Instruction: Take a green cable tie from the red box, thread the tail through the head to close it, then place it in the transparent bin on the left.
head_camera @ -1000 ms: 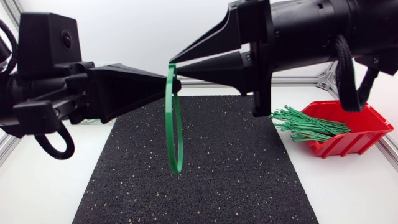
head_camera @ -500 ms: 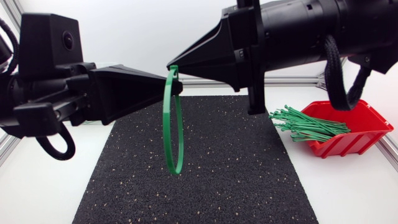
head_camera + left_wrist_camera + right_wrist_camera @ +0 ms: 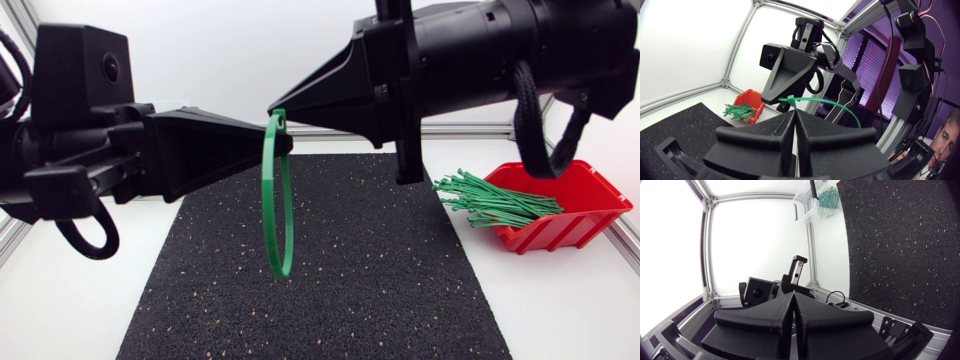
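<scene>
Here, left arm (image 3: 70, 150): brought in level above the bench (image 3: 60, 320), left jaws pressed together and pinching the green cable tie (image 3: 272, 215) near its top.
Right arm (image 3: 500, 50): held higher, sloped down toward the middle, right jaws pressed together on the tie's top end.
Cable tie: hung as a closed loop in the air over the black mat (image 3: 380, 290), between the two jaw tips.
Change: a second ago the right jaws were spread around the tie's top; they have since been closed on it.
Count: two arms, one looped tie, one mat, one red box (image 3: 590, 195) with one bundle of ties (image 3: 495, 200) too many to be counted, one transparent bin (image 3: 807, 207).
</scene>
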